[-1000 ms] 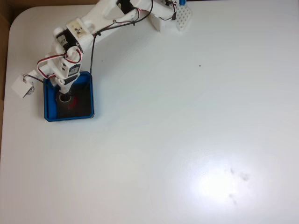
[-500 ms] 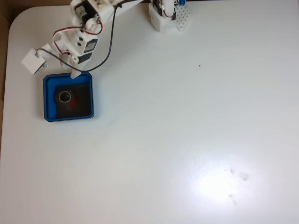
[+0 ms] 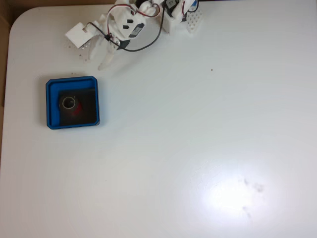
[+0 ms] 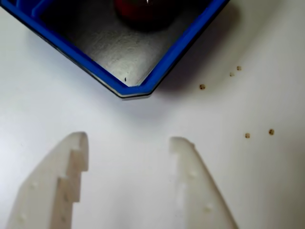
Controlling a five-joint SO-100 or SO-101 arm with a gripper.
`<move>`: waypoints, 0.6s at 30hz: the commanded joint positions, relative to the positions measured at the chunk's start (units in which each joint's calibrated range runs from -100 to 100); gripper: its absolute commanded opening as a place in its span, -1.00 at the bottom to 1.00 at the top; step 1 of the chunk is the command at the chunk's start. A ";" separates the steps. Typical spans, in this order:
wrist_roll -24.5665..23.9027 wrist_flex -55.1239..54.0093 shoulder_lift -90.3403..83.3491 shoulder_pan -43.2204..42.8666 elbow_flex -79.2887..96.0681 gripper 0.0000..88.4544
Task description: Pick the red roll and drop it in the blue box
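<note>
The red roll (image 3: 69, 104) is seen lying inside the blue box (image 3: 72, 82), on the black floor toward the box's left side in the fixed view, with its grey top face and hollow centre turned up. A patch of its red side is visible just beside that face. The box is set flat on the white surface (image 3: 198, 139) near the left edge of that view.

The white arm (image 3: 130, 26) is folded near the top edge in the fixed view, with red and black wires looped along it, and its base (image 3: 179, 20) is placed at the top of the surface. The gripper (image 3: 99, 58) is held above and to the right of the box, well clear of its rim.

In the wrist view the gripper (image 4: 129, 139) is shown with its jaws partly open and nothing held between them; only bare white surface is seen in the gap. One clipped corner of the blue box (image 4: 138, 88) is pointed toward the fingertips, apart from them. The roll (image 4: 143, 10) is cut off by the top edge. A few small brown specks (image 4: 248, 135) are scattered on the surface to the right of the box.
</note>
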 commanded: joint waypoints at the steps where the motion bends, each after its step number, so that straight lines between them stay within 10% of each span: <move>1: -0.17 -1.74 -10.48 -0.71 9.01 -0.65; 18: 0.27 -1.82 -41.50 -12.43 31.20 -0.65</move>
